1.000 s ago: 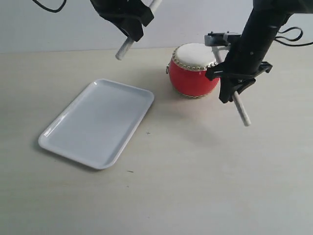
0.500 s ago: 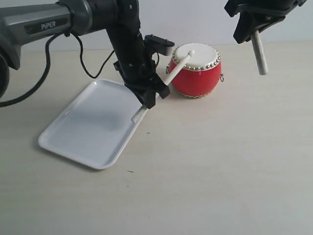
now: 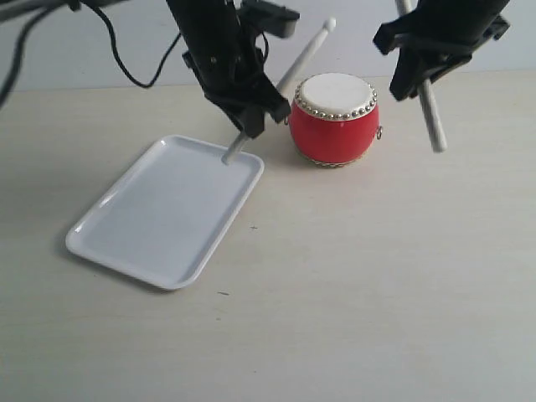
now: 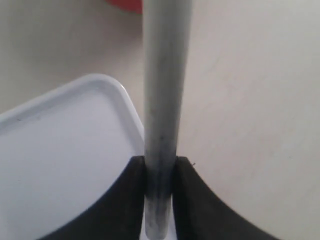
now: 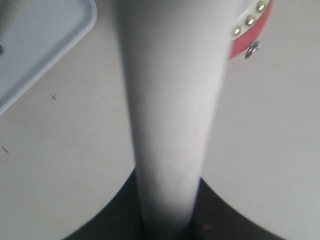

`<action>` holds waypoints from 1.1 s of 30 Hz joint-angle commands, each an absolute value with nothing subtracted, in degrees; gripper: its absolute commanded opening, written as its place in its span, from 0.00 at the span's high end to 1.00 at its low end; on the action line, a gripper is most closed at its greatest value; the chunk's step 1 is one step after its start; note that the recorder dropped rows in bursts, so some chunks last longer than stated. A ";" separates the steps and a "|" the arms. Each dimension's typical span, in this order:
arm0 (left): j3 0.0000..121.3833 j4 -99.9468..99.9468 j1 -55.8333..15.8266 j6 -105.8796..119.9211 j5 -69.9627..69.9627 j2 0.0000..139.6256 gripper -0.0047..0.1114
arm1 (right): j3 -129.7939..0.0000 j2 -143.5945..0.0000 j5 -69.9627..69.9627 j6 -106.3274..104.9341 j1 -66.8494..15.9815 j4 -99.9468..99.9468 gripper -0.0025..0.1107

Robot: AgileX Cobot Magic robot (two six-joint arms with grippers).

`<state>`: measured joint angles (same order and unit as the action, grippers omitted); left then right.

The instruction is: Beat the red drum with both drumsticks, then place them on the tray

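The red drum (image 3: 334, 120) with its cream skin stands at the back of the table, a sliver of it also in the left wrist view (image 4: 125, 4) and the right wrist view (image 5: 250, 30). My left gripper (image 3: 247, 105) is shut on one drumstick (image 3: 297, 63), whose ball tip is lifted above the drum; up close the stick (image 4: 162, 90) runs between the black fingers (image 4: 120, 200). My right gripper (image 3: 419, 63) is shut on the other drumstick (image 3: 431, 121), held up to the right of the drum, close up (image 5: 170, 100). The white tray (image 3: 167, 205) lies to the left.
The left arm and its black cable (image 3: 126, 59) hang over the tray's far corner. The tray's rim shows in the left wrist view (image 4: 127, 102) and the right wrist view (image 5: 65, 40). The beige tabletop (image 3: 360, 276) spreads in front.
The left stick has lifted off the drum skin, its ball tip now raised. The right gripper has come down and slightly left with its stick, closer to the drum.
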<state>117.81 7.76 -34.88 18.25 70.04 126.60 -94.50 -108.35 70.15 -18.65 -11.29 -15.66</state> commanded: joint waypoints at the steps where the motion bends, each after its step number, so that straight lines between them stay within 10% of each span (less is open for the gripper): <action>1: 117.95 7.70 -34.96 17.69 69.96 120.14 0.96 | -93.27 -115.89 69.96 -20.66 -11.32 -18.80 0.98; 15: 117.95 7.70 -34.96 17.69 69.96 117.91 0.96 | -93.55 -127.25 69.96 -20.91 -11.32 -20.46 0.98; 33: 117.95 8.25 -34.96 18.33 69.96 136.09 0.96 | -93.68 -100.84 69.96 -20.91 -11.32 -20.38 0.98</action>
